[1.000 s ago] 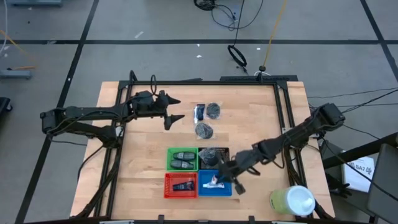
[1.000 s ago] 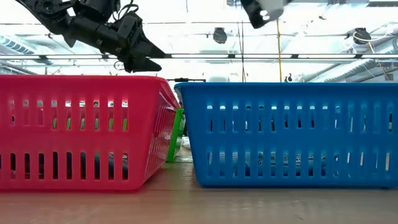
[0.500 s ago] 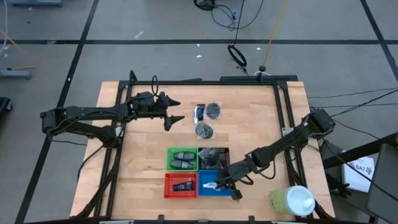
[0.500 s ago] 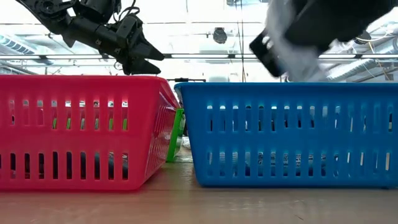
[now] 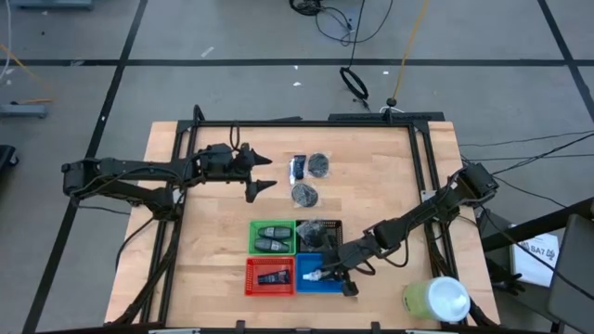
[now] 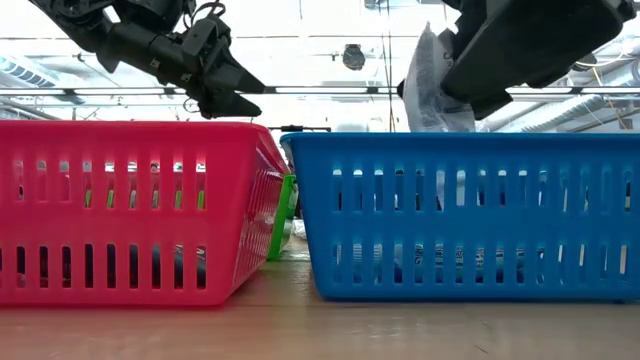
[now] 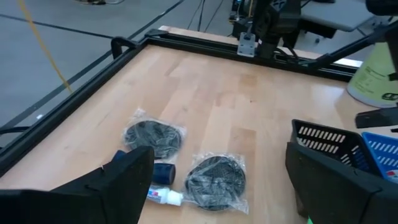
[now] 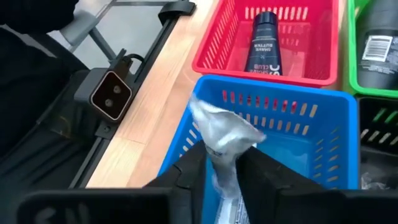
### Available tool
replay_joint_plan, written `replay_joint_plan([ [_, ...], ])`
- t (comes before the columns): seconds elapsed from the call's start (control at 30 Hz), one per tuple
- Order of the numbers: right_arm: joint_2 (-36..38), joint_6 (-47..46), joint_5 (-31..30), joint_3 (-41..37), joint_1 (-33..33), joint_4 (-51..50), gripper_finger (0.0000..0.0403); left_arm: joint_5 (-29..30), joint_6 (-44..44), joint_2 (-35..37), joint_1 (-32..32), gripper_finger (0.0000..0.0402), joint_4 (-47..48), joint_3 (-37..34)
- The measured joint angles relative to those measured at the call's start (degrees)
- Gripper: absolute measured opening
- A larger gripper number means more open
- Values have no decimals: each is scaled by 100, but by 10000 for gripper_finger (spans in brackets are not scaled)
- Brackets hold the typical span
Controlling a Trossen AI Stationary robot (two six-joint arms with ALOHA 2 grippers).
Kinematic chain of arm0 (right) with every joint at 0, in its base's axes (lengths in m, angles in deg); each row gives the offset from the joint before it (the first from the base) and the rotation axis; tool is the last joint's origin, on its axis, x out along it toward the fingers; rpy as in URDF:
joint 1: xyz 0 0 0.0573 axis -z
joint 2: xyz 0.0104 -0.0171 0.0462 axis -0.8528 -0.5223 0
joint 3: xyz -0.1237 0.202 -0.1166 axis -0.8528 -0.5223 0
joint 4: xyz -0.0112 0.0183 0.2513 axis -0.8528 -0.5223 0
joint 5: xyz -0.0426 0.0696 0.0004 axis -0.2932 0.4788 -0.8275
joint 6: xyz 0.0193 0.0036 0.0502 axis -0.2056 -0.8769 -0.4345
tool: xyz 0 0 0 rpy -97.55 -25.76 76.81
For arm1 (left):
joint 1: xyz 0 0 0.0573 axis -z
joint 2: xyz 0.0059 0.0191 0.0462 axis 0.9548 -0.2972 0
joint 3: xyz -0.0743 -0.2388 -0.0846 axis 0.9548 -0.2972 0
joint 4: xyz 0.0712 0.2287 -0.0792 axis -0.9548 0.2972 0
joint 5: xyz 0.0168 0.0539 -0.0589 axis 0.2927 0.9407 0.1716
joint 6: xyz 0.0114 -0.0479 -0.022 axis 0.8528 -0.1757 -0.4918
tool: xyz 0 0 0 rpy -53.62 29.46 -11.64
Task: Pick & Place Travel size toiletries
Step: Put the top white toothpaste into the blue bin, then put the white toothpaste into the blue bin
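Observation:
My right gripper hangs over the blue tray, shut on a white-and-blue tube in a clear wrapper; in the high view it is at the tray's right side. My left gripper hovers open over the table's far left. Beyond it two dark mesh puffs and a tube lie flat on the wood. A dark blue tube lies in the red tray. Two dark grey ovals lie in the green tray. My right gripper pinches the wrapped tube between its two fingers, partway along its length. The fingers slant down from the table's right. The wrapper's crumpled free end sticks out past the fingertips over the blue tray, above its rim. Whether its other end touches the tray is hidden.
Four trays stand in a tight square near the table's front: green, black with a puff in it, red and blue. A big pale green cylinder with a white top stands at the front right corner.
My right gripper has come down with the wrapped tube toward the blue tray and rolled a little. In the low view it has dropped from the picture's top to just above the tray's rim.

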Motion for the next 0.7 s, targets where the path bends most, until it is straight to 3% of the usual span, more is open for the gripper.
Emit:
replay_joint_plan([
  [0.3, 0, 476, 0, 0, 0, 69, 134, 81, -19, 0, 4, 353, 7, 0],
  [0.7, 790, 1152, 0, -2, 180, 56, 128, 127, -459, -559, 6, 347, 239, 2],
])
